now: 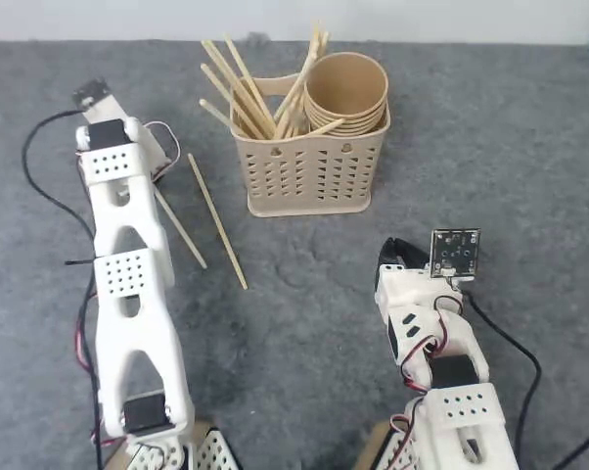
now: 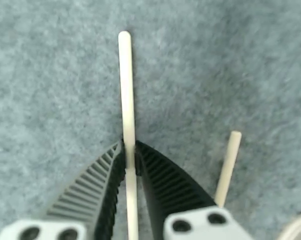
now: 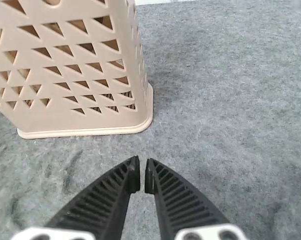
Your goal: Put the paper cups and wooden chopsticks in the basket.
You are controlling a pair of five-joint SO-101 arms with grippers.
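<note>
Paper cups [image 1: 345, 93], stacked, sit in the basket [image 1: 314, 181], far centre. We record the left gripper [image 2: 130, 150] clamped on one chopstick [image 2: 126, 90] left of the basket; second chopstick [image 2: 228, 165] beside it; right gripper [image 3: 139, 175] fingers together, empty.

No legible text (none on anything)

Inside the basket [image 1: 314, 181], cups [image 1: 345, 90] stand right, chopsticks [image 1: 244, 93] left. Two loose chopsticks [image 1: 217, 221] lie on the mat [image 1: 490, 147] left of it.
</note>
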